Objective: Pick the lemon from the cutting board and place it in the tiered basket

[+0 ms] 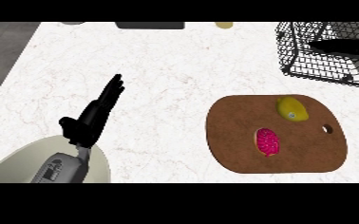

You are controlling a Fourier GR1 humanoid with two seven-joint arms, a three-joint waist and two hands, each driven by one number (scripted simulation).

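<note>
While empty, left hand [95, 111] open, fingers straight, above counter [175, 66]

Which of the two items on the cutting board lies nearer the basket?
The yellow lemon, at the board's far edge; the pink item lies closer to the robot.

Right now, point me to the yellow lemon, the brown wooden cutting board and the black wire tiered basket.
yellow lemon [291, 108], head view, middle of the fruit.
brown wooden cutting board [231, 123], head view, bare wood left of the lemon.
black wire tiered basket [301, 59], head view, front left wire wall.
</note>
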